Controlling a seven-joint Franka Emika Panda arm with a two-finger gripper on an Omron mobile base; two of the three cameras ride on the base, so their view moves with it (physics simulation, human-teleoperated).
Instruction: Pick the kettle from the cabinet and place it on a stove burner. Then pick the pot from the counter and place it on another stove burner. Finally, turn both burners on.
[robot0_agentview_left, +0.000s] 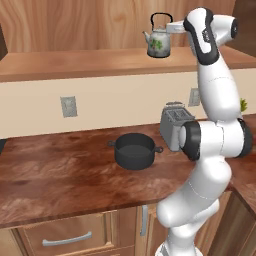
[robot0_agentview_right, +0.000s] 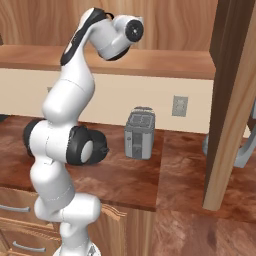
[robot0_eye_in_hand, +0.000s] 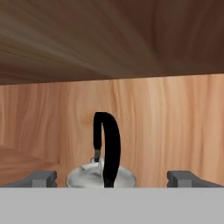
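Kettle on cabinet shelf, upper middle of left base view. Gripper right up on it, jaws wide open, holding nothing. Looks small, rigid, probably light, slick body. Reckon thin black handle best grab spot.

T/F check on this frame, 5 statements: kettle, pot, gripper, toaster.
1. The kettle stands on the cabinet shelf. True.
2. The gripper is shut on the kettle's handle. False: its fingers stand wide apart either side of the kettle, nothing held.
3. The pot sits on the counter, lidless. True.
4. The toaster lies tipped on its side. False: it stands upright on the counter, near the wall.
5. The pot is stacked on the toaster. False: it rests on the counter to the toaster's left in the left base view.
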